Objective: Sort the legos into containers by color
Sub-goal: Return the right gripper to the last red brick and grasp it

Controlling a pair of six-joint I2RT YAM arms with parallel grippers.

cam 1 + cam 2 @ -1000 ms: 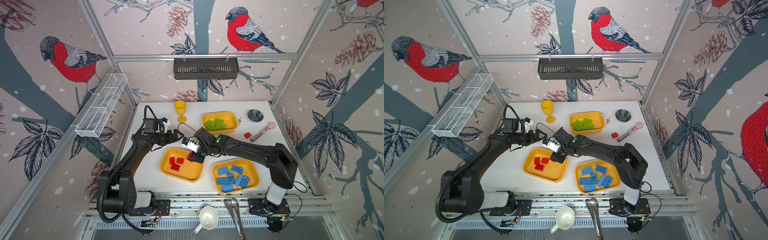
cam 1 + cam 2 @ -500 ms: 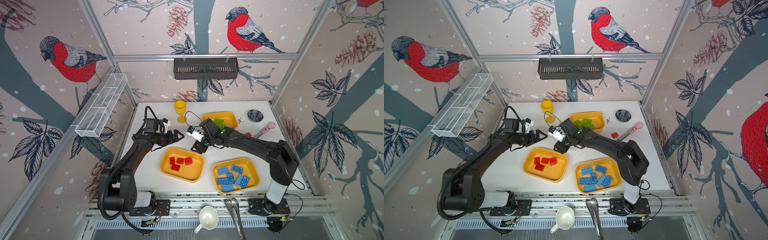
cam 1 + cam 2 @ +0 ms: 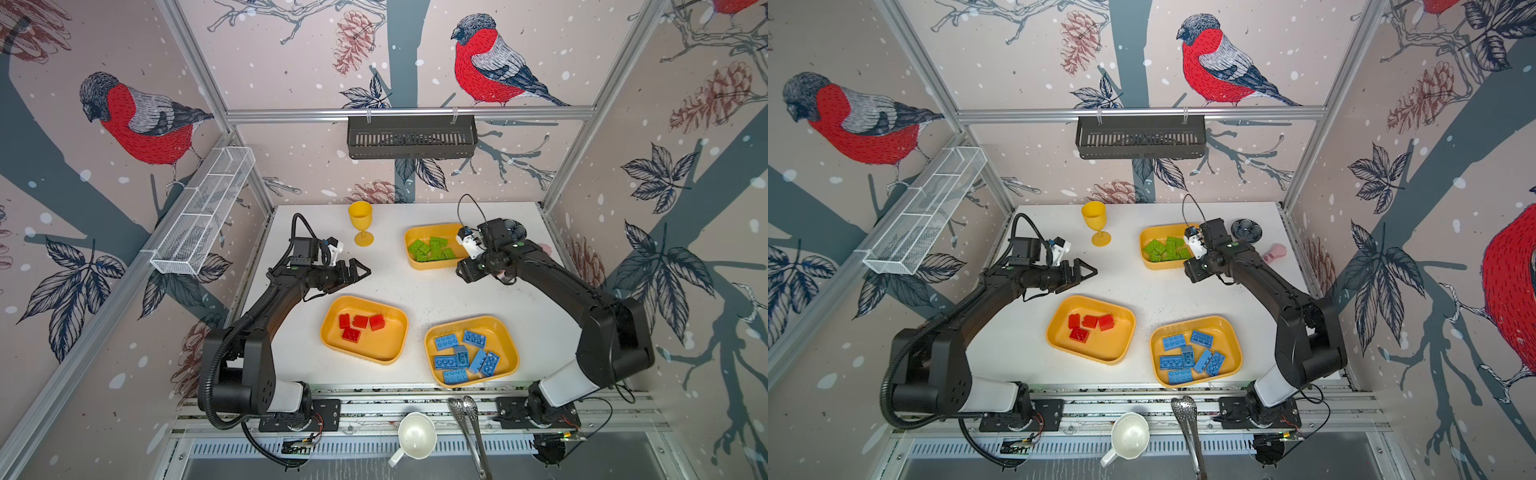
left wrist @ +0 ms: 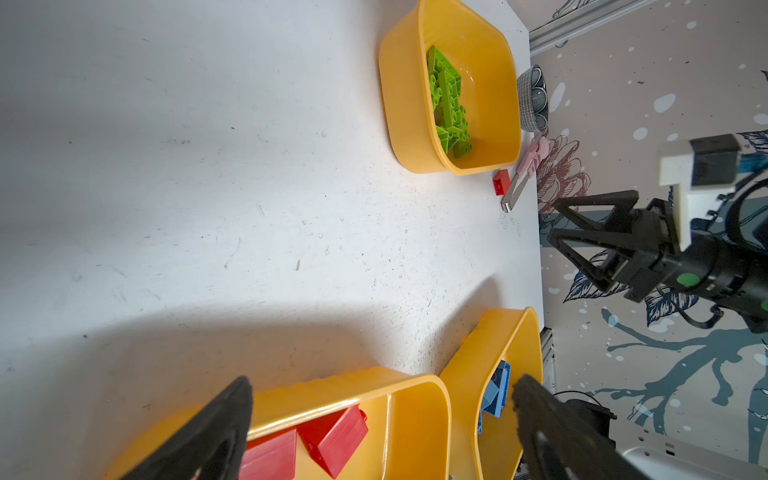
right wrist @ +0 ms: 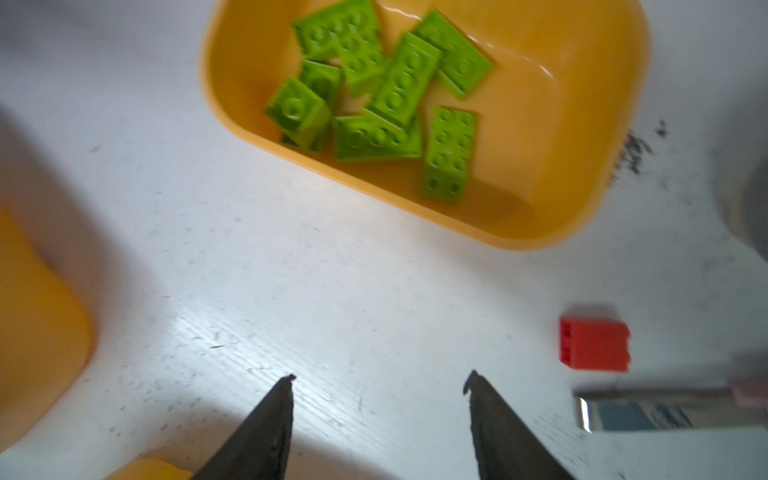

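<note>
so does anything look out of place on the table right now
Yes: one red brick lies loose on the table, beside the tray of green bricks and a pink-handled tool. The other red bricks sit in a separate tray. Nothing else stands out.

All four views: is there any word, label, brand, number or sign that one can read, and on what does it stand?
No text can be read in any view.
Studs of the green bricks: blurred, any mark is too small to tell.
Loose red brick: no print visible.
Yellow tray: plain, no label visible.
</note>
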